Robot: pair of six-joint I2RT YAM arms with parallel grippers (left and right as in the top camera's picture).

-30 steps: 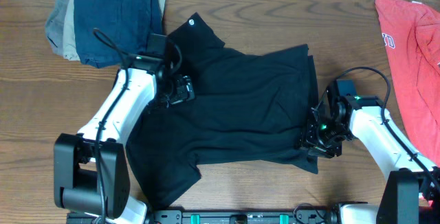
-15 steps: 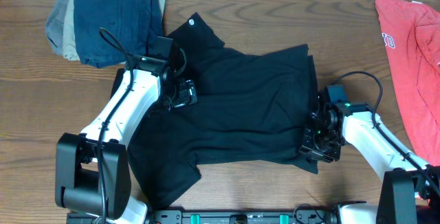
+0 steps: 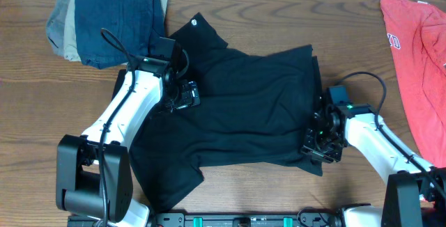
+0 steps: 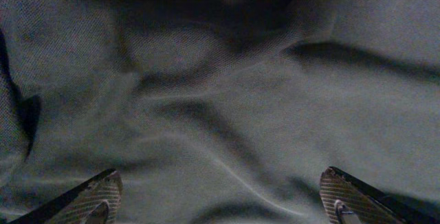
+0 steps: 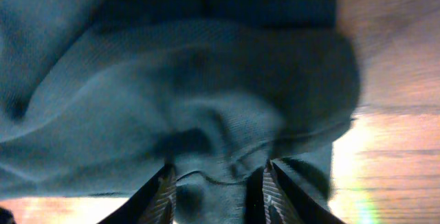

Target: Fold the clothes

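The clothes, a black T-shirt (image 3: 244,108), lie spread and wrinkled across the middle of the table, with a small white logo (image 3: 194,23) on the far corner. My left gripper (image 3: 182,95) hovers low over the shirt's left part, jaws wide open. In the left wrist view its fingertips (image 4: 93,195) frame rumpled fabric (image 4: 227,100) without pinching it. My right gripper (image 3: 317,143) is at the shirt's right edge. In the right wrist view this gripper (image 5: 218,193) has its fingers closed in on a bunched fold and hem of the black fabric (image 5: 206,114).
A stack of folded dark blue, tan and grey garments (image 3: 111,18) sits at the back left. A red T-shirt (image 3: 418,60) lies at the right edge. Bare wooden table (image 3: 279,18) shows behind the shirt and on its right (image 5: 392,135).
My right gripper has lowered a little at the shirt's right edge and its jaws have narrowed slightly. The left gripper barely moved, then held still.
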